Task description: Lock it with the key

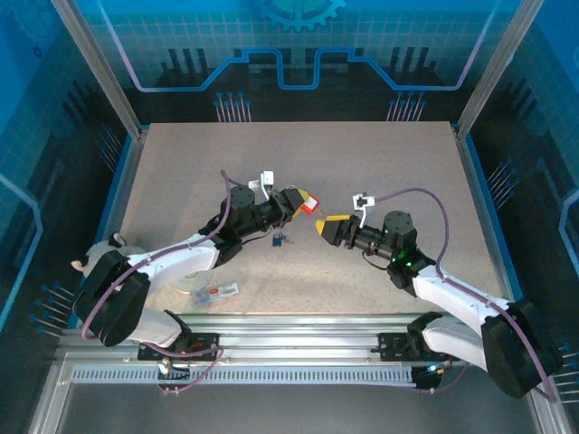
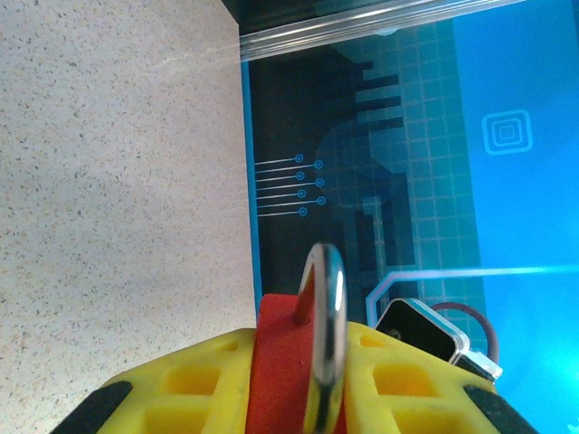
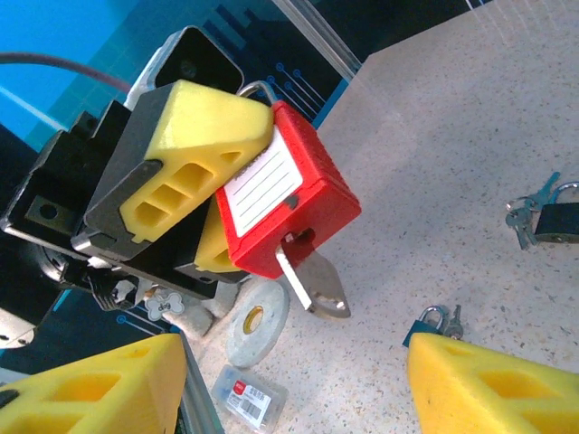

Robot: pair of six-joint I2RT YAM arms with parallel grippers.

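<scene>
The padlock [image 3: 289, 194] has a red body and a white lined label, and a key [image 3: 318, 287] sticks out of its underside. It hangs above the middle of the table [image 1: 181, 181], clamped between the yellow pads of the left gripper [image 1: 296, 201]. The right gripper [image 1: 323, 226] faces it just beside, its fingers spread wide and empty. The right wrist view shows the label and key. The left wrist view shows the steel shackle [image 2: 326, 353] edge-on. Two small locks [image 3: 554, 220] and a tape roll [image 3: 253, 321] lie below.
</scene>
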